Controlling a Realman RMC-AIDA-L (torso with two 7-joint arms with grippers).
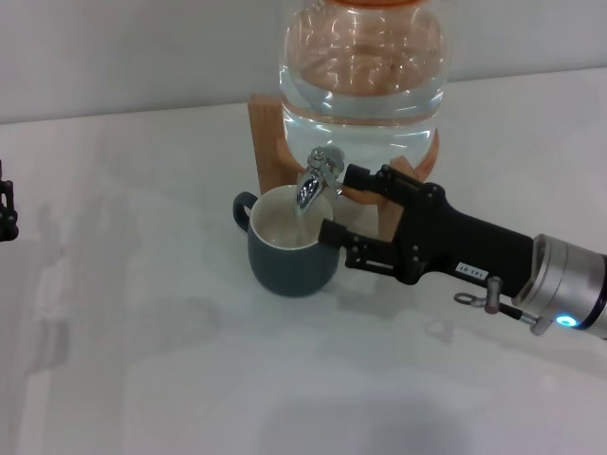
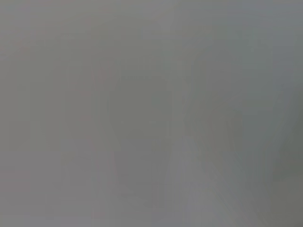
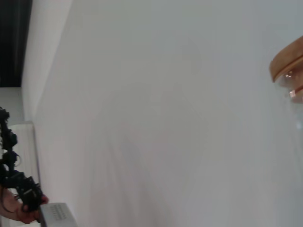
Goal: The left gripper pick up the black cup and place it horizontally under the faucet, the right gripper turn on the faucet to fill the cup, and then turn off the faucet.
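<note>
The black cup point(image 1: 289, 258) stands upright on the white table point(image 1: 142, 360), its cream inside right under the spout of the chrome faucet point(image 1: 317, 177). A thin stream seems to run from the spout into the cup. My right gripper point(image 1: 340, 204) is open just right of the faucet. Its upper finger reaches to the faucet's lever and its lower finger lies by the cup's rim. My left gripper point(image 1: 7, 214) shows only as a black sliver at the far left edge, away from the cup. The left wrist view shows only grey blur.
The large clear glass jar point(image 1: 362, 71) of water sits on the tan wooden stand point(image 1: 268, 142) behind the cup. The jar's wooden lid edge point(image 3: 287, 62) shows in the right wrist view against a white wall.
</note>
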